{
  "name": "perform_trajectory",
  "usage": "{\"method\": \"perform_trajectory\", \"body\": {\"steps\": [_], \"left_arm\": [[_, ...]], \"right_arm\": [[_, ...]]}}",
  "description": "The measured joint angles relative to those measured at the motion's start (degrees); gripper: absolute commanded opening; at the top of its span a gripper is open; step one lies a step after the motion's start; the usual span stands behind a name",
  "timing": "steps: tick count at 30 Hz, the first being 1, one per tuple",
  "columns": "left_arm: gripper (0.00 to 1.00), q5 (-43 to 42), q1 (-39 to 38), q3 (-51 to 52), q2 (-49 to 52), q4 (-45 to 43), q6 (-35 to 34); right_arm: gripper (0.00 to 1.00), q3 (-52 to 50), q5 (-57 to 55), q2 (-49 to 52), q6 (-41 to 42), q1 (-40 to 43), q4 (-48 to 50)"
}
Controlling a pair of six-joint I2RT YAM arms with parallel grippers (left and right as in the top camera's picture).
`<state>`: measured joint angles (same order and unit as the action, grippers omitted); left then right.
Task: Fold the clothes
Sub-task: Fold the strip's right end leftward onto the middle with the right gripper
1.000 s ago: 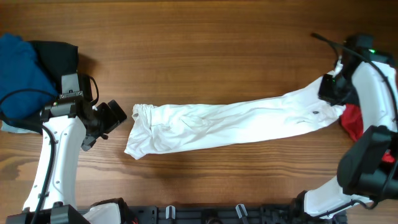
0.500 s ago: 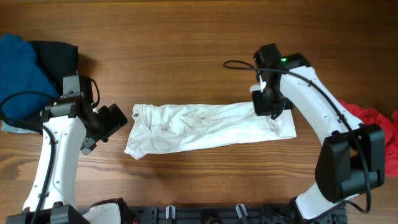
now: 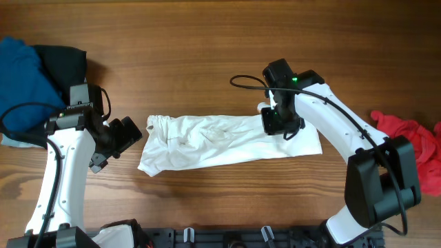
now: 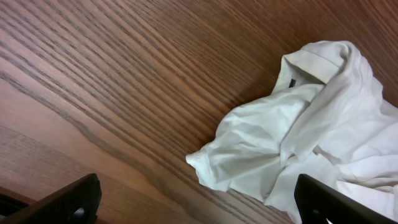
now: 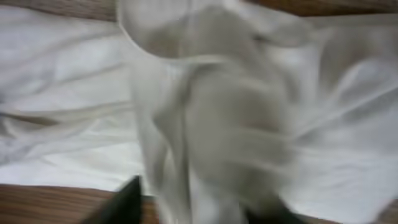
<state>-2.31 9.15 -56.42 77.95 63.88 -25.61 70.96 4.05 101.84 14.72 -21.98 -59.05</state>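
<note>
A long white garment (image 3: 200,143) lies crumpled across the middle of the wooden table, with its right end folded back over itself. My right gripper (image 3: 279,124) sits low over that folded end. In the blurred right wrist view its dark fingers (image 5: 124,202) stand apart, with a loose fold of the white cloth (image 5: 217,93) between them. My left gripper (image 3: 127,134) is open just left of the garment's left edge and touches nothing. In the left wrist view the garment's bunched left end (image 4: 311,124) lies ahead of the wide-spread left gripper (image 4: 199,205).
A blue cloth (image 3: 21,76) and a black cloth (image 3: 65,62) are piled at the far left, behind the left arm. A red cloth (image 3: 403,131) lies at the right edge. A black cable (image 3: 248,79) loops off the right arm.
My right gripper carried the garment's right end far to the left and folded it over the middle. Its jaws have spread. The red cloth is now uncovered. The left arm has stayed still.
</note>
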Motion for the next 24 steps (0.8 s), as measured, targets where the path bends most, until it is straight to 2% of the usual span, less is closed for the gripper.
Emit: {"method": "perform_trajectory", "body": {"steps": [8, 11, 14, 18, 24], "left_arm": [[1.0, -0.2, 0.0, 0.0, 0.0, 0.2, 0.0], [1.0, -0.2, 0.0, 0.0, 0.0, 0.7, 0.0], [1.0, -0.8, 0.0, 0.0, 0.0, 0.7, 0.1], [1.0, -4.6, 0.0, 0.0, 0.1, -0.3, 3.5], [1.0, -11.7, -2.1, 0.2, 2.6, -5.3, 9.7]], "right_arm": [[0.57, 0.0, 6.4, -0.1, -1.5, 0.0, 1.7], [0.57, 0.0, 6.3, -1.4, -1.5, 0.0, 1.7], [0.61, 0.0, 4.4, -5.6, -0.4, 0.2, 1.4], [0.69, 0.0, 1.0, -14.2, 1.9, 2.7, 0.1], [0.71, 0.0, -0.5, -18.6, 2.6, 6.1, -3.0]]}}
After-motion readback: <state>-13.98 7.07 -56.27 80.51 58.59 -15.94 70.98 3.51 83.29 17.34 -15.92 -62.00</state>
